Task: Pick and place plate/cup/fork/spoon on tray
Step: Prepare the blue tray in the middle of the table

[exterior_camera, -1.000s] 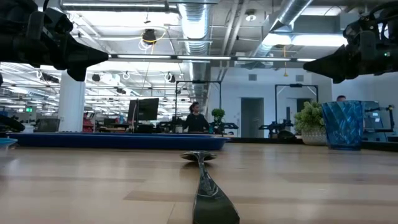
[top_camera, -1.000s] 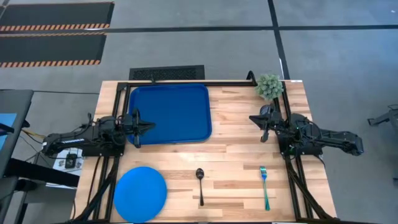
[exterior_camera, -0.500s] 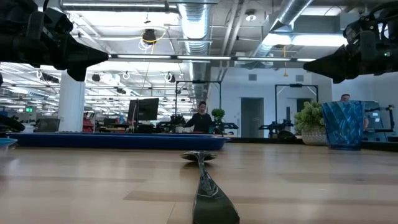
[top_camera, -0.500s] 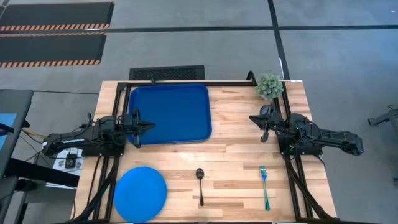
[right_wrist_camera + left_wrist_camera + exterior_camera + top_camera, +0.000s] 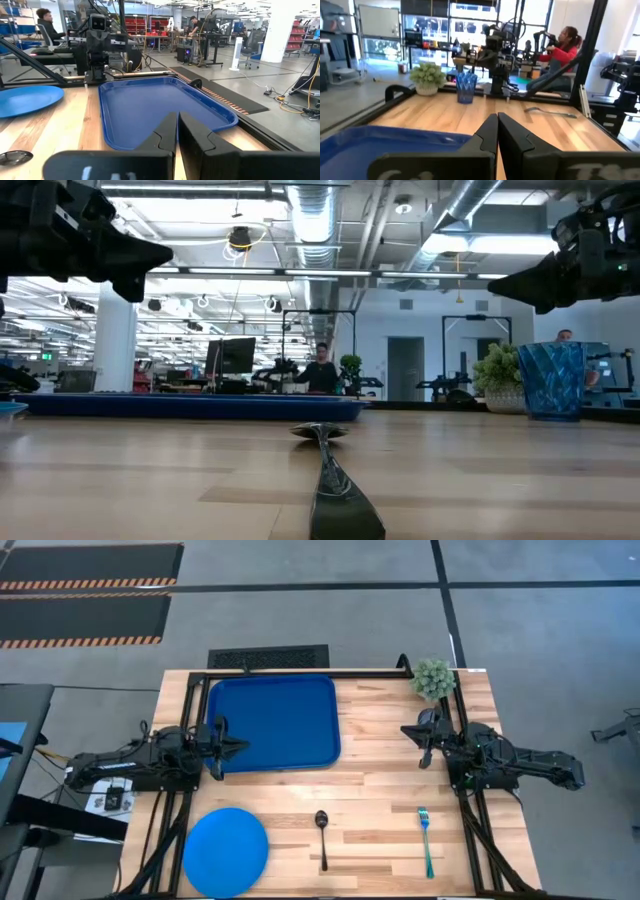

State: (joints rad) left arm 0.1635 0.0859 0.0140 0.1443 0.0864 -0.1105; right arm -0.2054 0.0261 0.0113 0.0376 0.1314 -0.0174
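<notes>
The dark-blue tray (image 5: pixel 275 722) lies at the table's far left. The bright-blue plate (image 5: pixel 226 851) lies flat at the near left. The dark spoon (image 5: pixel 322 838) and the teal fork (image 5: pixel 427 840) lie on the wood near the front edge. The dark-blue cup (image 5: pixel 550 380) stands upright beside a small plant (image 5: pixel 433 678); it also shows in the left wrist view (image 5: pixel 466 87). My left gripper (image 5: pixel 243 744) is shut and empty, hovering over the tray's left rim. My right gripper (image 5: pixel 403 730) is slightly open and empty, hovering at the far right near the cup.
A black frame bar (image 5: pixel 300 672) runs along the table's far edge behind the tray. Bare wood lies between the tray and the right arm. People and desks show in the room beyond the table.
My left gripper has risen a little above the tray's left rim, still shut. The things on the table have not moved.
</notes>
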